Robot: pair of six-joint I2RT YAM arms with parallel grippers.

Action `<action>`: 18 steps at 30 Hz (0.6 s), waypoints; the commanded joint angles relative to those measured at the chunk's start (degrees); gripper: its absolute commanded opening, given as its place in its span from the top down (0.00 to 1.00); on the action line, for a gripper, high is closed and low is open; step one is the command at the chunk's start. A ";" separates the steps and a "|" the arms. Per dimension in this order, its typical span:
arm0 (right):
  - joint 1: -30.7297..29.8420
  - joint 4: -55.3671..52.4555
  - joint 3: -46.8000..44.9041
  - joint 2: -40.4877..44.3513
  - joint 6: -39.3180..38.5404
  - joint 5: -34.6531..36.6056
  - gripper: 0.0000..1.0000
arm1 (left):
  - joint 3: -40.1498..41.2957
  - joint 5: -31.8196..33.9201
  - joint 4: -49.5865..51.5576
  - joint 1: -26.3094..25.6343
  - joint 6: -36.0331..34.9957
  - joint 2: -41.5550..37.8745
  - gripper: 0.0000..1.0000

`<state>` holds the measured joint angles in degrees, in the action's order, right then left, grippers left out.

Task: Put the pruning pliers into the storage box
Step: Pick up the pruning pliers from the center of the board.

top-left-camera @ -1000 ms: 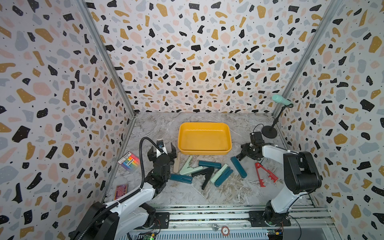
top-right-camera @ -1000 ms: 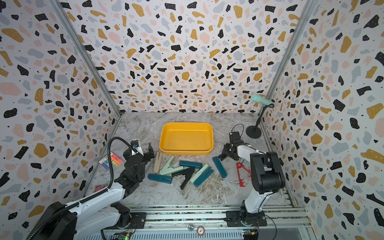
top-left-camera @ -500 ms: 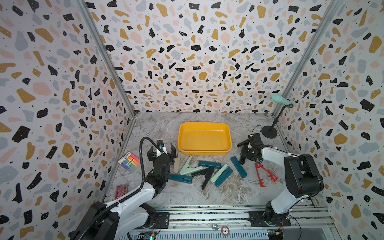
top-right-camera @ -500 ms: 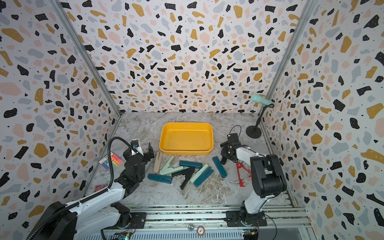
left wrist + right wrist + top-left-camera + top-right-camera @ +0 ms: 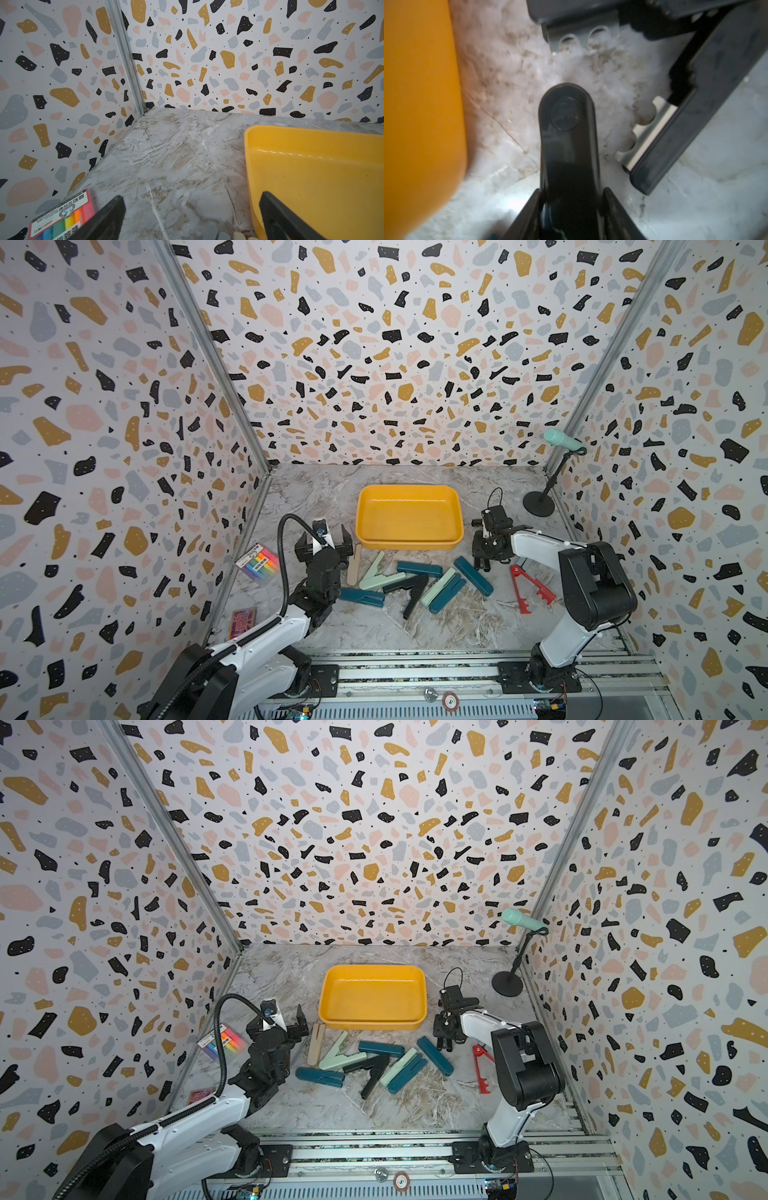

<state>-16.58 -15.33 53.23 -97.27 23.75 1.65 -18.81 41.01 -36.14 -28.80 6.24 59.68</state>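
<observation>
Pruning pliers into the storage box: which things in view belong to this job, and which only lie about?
Job: scattered pruning pliers; black pliers between the fingers of the right claw; yellow storage box.
Lying about: rainbow-striped packet; mint microphone on its stand; small reddish packet.

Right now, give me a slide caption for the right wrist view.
Right tool flanks black pliers, hinge end ahead; box alongside, open pliers lying beyond.
</observation>
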 commanded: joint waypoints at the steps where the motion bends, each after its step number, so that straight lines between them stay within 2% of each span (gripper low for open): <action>1: -1.30 -4.57 -1.33 -0.28 -3.83 0.02 0.41 | -2.08 -0.08 -1.93 -0.21 0.44 0.01 0.01; 3: -1.44 -4.58 -2.07 -0.31 -4.12 -0.46 0.38 | -2.20 -0.06 -1.88 -0.23 0.60 -0.09 0.00; 6: -1.40 -4.74 -3.13 0.00 -3.88 -1.11 0.41 | -2.16 -0.14 -1.95 -0.21 0.99 -0.05 0.00; 8: -1.44 -4.72 -3.82 0.32 -3.88 -1.52 0.52 | -2.13 -0.26 -1.92 -0.21 1.06 0.00 0.01; 10: -1.43 -4.19 -4.78 0.93 -3.80 -1.74 0.76 | -2.17 -0.23 -2.00 -0.21 1.20 0.03 0.00; 13: -1.43 -3.25 -5.26 2.27 -3.13 -1.67 1.00 | -2.44 -0.04 -1.99 -0.21 1.35 0.09 0.00; 18: -1.42 -1.99 -4.56 6.35 -2.65 -2.36 1.00 | -2.73 0.82 -2.17 -0.25 2.49 -0.08 0.00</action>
<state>-17.72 -14.28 49.30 -93.89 20.47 0.54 -19.79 41.04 -36.14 -28.80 7.60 59.79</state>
